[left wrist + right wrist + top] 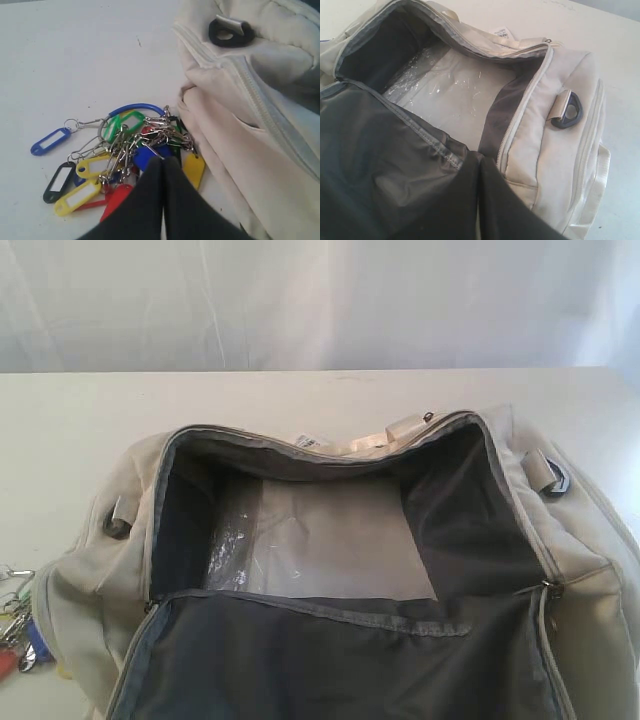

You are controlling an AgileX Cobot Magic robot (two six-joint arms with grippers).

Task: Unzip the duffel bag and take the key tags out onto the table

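The left hand [163,164] is closed. Its two dark fingers [142,200] press flat together with only a thin seam between them and taper to one shared tip. The right hand [480,159] is closed the same way, its black fingers [505,205] meeting along a straight line. In each wrist picture the fingers fill the lower middle of the frame.

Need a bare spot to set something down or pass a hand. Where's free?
Bare table runs behind the duffel bag up to the backdrop, and past its left end beyond the key tags. Crowded: the tags lie right against the bag's left end, and the bag fills the near side.
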